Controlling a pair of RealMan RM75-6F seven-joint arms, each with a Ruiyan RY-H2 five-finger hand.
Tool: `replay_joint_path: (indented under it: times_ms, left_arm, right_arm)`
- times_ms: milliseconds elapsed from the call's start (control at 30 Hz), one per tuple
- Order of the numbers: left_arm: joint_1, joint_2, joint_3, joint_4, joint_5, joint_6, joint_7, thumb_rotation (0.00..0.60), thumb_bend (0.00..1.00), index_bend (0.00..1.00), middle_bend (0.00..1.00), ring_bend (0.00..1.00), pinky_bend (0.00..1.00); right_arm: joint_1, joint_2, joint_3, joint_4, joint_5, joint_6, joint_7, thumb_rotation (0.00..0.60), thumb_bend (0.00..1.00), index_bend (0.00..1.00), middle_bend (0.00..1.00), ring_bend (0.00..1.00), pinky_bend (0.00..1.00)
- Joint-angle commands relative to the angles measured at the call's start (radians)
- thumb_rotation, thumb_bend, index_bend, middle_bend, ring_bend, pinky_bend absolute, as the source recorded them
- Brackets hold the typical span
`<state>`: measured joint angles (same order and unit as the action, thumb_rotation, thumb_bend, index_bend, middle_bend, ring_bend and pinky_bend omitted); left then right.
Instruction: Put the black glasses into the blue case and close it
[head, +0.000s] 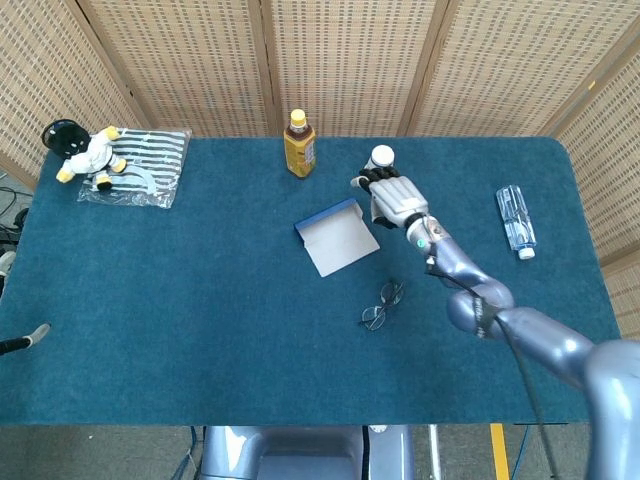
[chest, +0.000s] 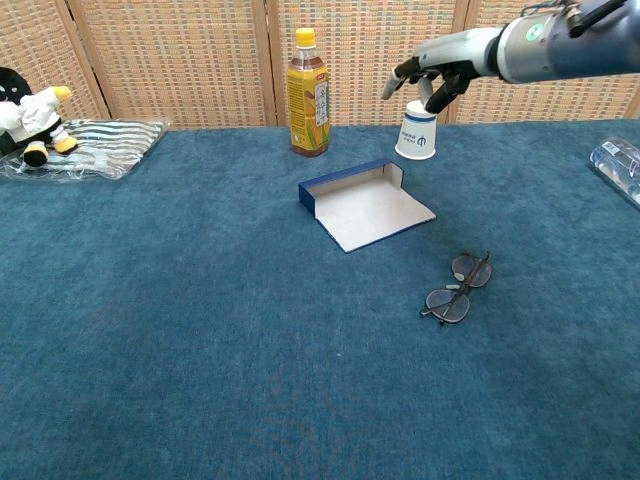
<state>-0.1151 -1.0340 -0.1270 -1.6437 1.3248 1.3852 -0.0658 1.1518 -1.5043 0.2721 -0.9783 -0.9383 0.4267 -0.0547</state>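
The black glasses (head: 382, 305) (chest: 457, 288) lie folded on the blue cloth, right of centre. The blue case (head: 337, 236) (chest: 365, 205) lies open beyond them, its pale lining facing up. My right hand (head: 392, 195) (chest: 432, 70) hovers in the air with its fingers half closed and nothing in them. It is above the case's far right corner, just in front of the white cup. Its arm stretches back to the lower right, passing right of the glasses. Only a small tip of my left hand (head: 25, 341) shows, at the table's left front edge.
A yellow tea bottle (head: 299, 145) (chest: 308, 93) and a white paper cup (head: 381, 160) (chest: 417, 132) stand at the back. A water bottle (head: 516, 220) (chest: 620, 160) lies at the right. A plush toy (head: 88, 152) sits on a striped bag (head: 150, 165) at the back left.
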Motion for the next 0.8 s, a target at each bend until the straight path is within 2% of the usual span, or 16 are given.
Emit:
replay_joint_path:
  times_ms: [33,167,333,600,800]
  left_arm:
    - [-0.007,-0.001,-0.005,-0.001,-0.021,-0.016,0.010,0.600,0.00,0.00,0.00,0.00,0.00]
    - [-0.014,-0.001,-0.006,-0.002,-0.038,-0.034,0.017,0.600,0.00,0.00,0.00,0.00,0.00]
    - [-0.029,-0.003,-0.011,-0.003,-0.071,-0.069,0.037,0.600,0.00,0.00,0.00,0.00,0.00]
    - [-0.040,-0.001,-0.025,-0.002,-0.114,-0.086,0.041,0.600,0.00,0.00,0.00,0.00,0.00]
    - [-0.046,0.000,-0.028,0.002,-0.128,-0.099,0.040,0.600,0.00,0.00,0.00,0.00,0.00]
  right_arm:
    - [0.089,-0.127,-0.044,0.154,0.073,-0.061,-0.083,0.600,1.00,0.21,0.13,0.00,0.00]
    - [0.105,-0.159,-0.050,0.195,0.075,-0.067,-0.092,0.600,1.00,0.23,0.17,0.00,0.00]
    - [0.145,-0.234,-0.042,0.290,0.098,-0.102,-0.088,0.600,1.00,0.24,0.16,0.00,0.00]
    - [0.238,-0.401,-0.035,0.562,0.135,-0.259,-0.067,0.600,1.00,0.22,0.15,0.00,0.00]
    - [0.252,-0.443,-0.032,0.626,0.099,-0.309,-0.039,0.600,1.00,0.19,0.12,0.00,0.00]
